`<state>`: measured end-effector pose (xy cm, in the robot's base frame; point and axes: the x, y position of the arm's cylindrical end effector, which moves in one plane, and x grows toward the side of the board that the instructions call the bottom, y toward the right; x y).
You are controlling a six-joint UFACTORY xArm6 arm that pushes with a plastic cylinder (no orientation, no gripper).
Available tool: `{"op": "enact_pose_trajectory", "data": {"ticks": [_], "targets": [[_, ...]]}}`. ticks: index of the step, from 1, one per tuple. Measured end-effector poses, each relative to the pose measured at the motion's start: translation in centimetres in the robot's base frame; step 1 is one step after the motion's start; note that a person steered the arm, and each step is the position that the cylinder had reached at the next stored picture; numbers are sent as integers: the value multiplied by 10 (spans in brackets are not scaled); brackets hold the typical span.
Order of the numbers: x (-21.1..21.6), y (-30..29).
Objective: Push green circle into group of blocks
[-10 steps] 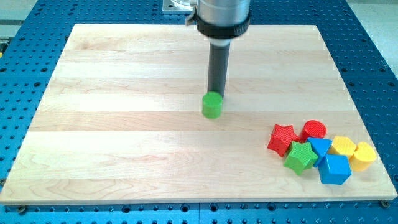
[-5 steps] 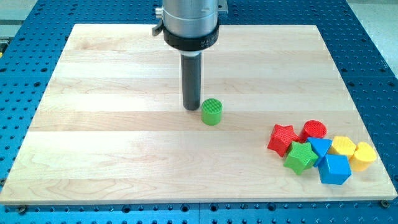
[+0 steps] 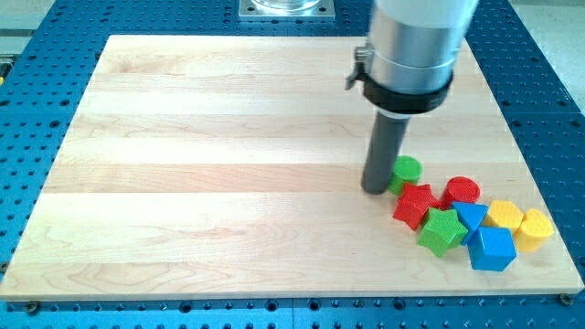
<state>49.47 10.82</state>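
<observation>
The green circle [image 3: 406, 170] lies right of the board's middle, just above the red star [image 3: 416, 205] and touching or nearly touching it. My tip [image 3: 375, 188] stands right against the circle's left side. The group sits at the view's lower right: the red star, a red circle [image 3: 462, 190], a green star [image 3: 441, 229], a blue block [image 3: 472, 216], a bigger blue block [image 3: 491, 249], and two yellow blocks [image 3: 505, 215] [image 3: 535, 228].
The wooden board [image 3: 183, 183] lies on a blue perforated table [image 3: 37, 37]. The arm's grey cylindrical body [image 3: 411, 46] hangs over the board's upper right. The group is close to the board's right and bottom edges.
The green circle has slid right and slightly down, from the board's middle to the group's upper left edge. My tip moved right with it, staying on its left side.
</observation>
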Motion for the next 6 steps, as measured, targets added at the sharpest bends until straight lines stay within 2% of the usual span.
{"op": "enact_pose_trajectory", "data": {"ticks": [2,3,4,6], "targets": [[-18,33],[-45,37],[-44,65],[-34,72]]}}
